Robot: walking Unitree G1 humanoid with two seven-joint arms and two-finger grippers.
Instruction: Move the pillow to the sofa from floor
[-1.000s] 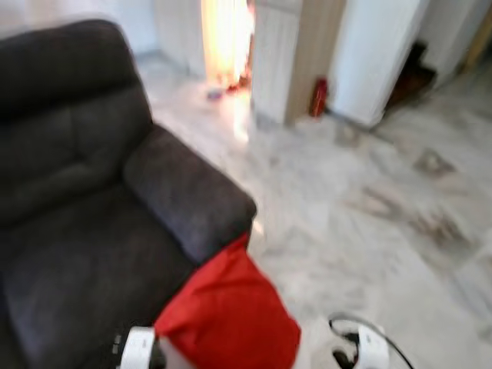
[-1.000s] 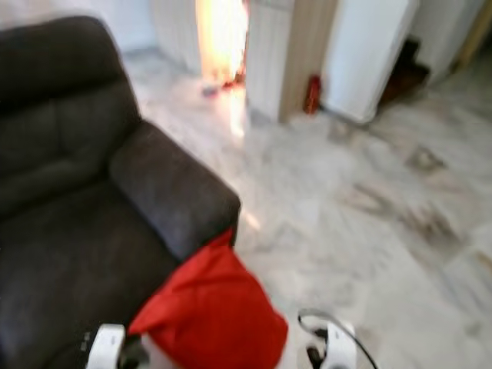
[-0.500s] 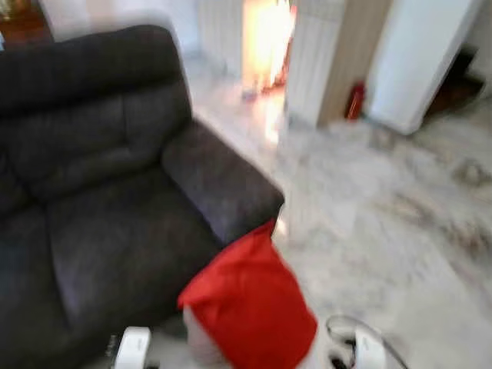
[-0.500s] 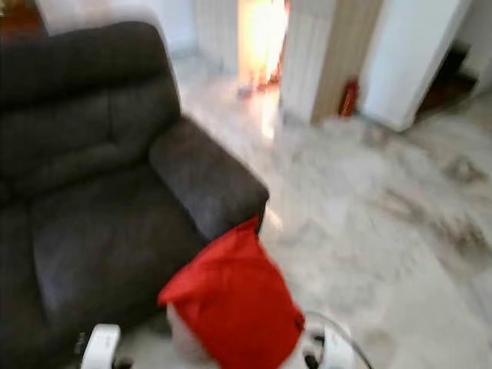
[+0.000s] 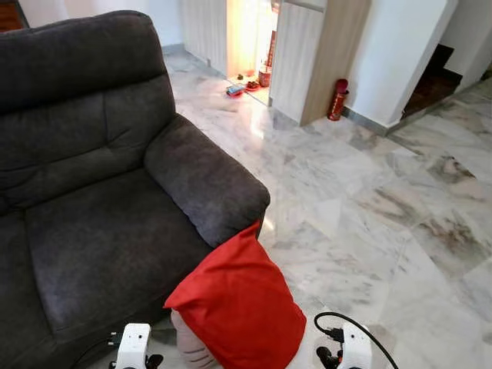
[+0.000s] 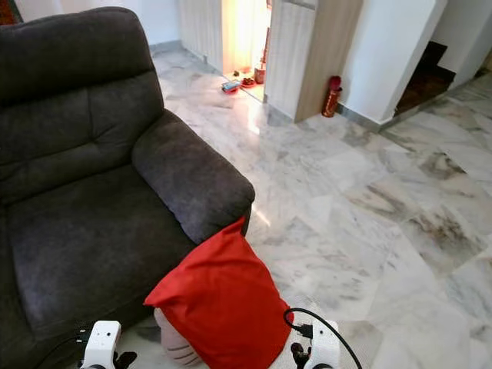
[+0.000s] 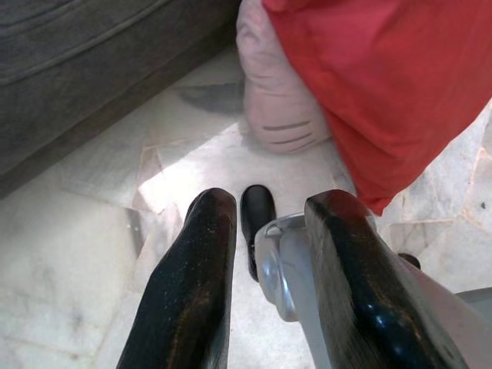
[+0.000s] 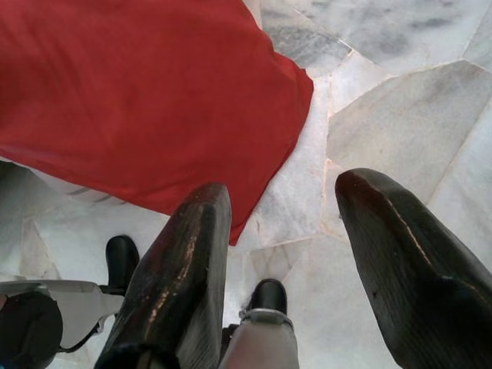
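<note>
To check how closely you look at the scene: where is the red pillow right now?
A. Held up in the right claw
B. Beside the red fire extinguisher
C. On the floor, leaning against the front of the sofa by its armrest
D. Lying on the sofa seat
C: the red pillow stands on the marble floor, its tip against the sofa below the armrest, with neither claw holding it.

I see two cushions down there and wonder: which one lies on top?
The red pillow is on top, leaning against the sofa arm. The pale pink striped cushion sits beneath it on the floor.

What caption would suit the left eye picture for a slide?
Red pillow on the marble floor, leaning against the dark grey sofa, with both grippers low beside it.
</note>
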